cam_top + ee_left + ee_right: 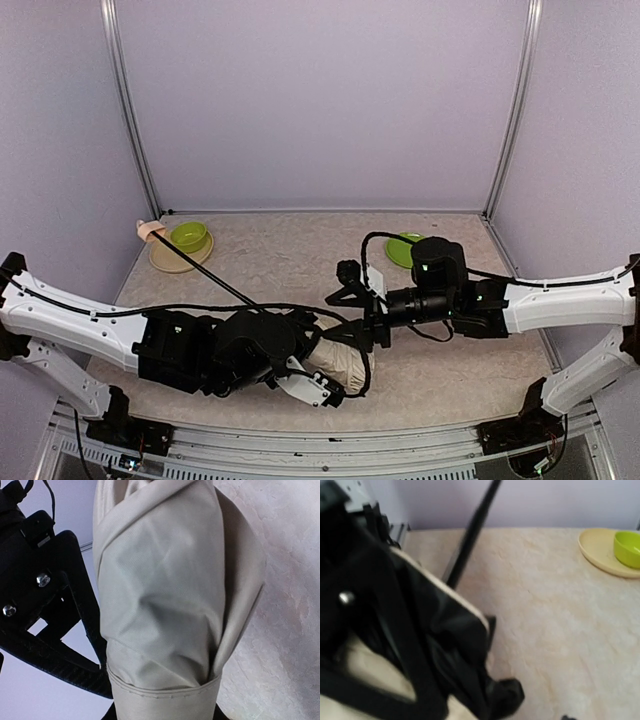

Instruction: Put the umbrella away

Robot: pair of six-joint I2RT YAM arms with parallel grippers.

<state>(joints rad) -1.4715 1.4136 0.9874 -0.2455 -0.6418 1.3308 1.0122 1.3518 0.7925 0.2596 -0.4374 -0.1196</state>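
Observation:
The umbrella lies folded low over the table's near middle, a cream bundle. Its thin black shaft runs up-left to the pale knob handle. My left gripper is shut on the bundle. In the left wrist view the cream fabric fills the middle of the frame and hides the fingers. My right gripper is at the bundle's right end, open. The blurred right wrist view shows the umbrella's black underside and the shaft. One dark fingertip peeks in at the bottom edge, apart from the fabric.
A tan plate holding a green bowl stands at the back left, by the knob handle. A green dish lies behind the right arm. Booth walls and metal posts close the back and sides.

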